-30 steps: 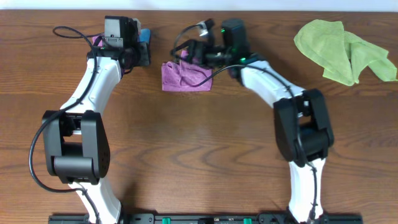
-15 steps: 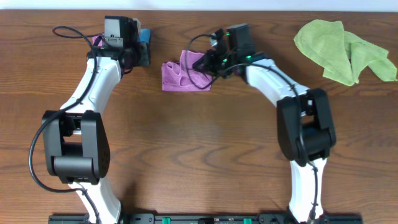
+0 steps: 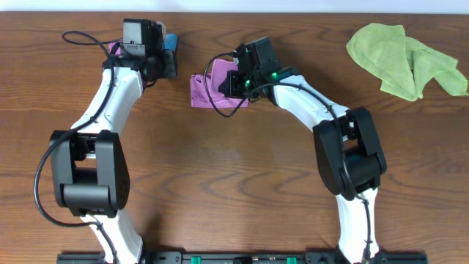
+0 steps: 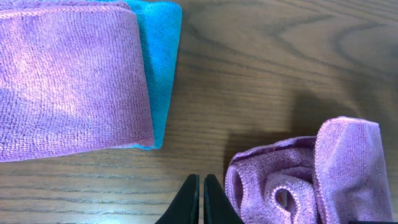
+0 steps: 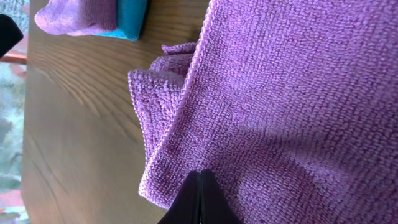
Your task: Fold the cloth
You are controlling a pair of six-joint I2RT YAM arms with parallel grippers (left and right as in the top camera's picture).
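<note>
On the table [image 3: 234, 169], the cloth [image 3: 201, 89] lies bunched.

free: near table [image 3: 234, 191] half | obstacles far edge: cloth [image 3: 204, 91], green cloth [image 3: 399, 55]

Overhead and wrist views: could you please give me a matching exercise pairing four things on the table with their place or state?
1 the cloth
2 lime-green cloth
3 blue cloth
4 left gripper

A crumpled, alone on the right arm's side
B shut, holding nothing
C peeking from under a folded purple cloth
D bunched at the right gripper

Pairs: 1-D, 2-A, 3-C, 4-B
</note>
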